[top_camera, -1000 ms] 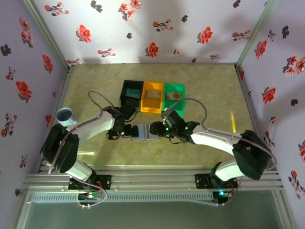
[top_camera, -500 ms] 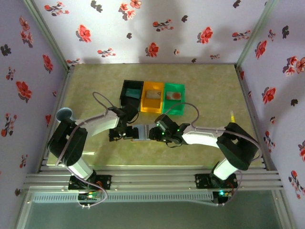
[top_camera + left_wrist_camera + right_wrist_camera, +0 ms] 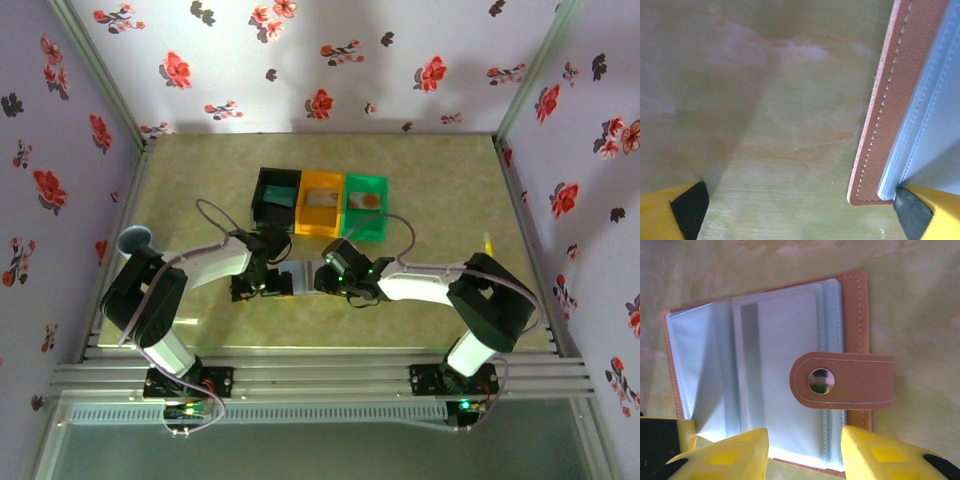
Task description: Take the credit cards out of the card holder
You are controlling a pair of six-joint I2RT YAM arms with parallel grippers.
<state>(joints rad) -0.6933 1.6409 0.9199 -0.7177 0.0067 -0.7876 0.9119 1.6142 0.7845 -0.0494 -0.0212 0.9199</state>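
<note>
Top external: the whole table (image 3: 450,190) is seen from high behind the arm bases, angled downward.
Left wrist: the card holder (image 3: 890,115) edge is seen at very close range, facing down.
Right wrist: the open card holder is seen close from above.
Shared: the card holder is caught in all three.

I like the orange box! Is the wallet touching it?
Apart. The top external view shows a strip of bare table between the card holder and the orange bin.
</note>
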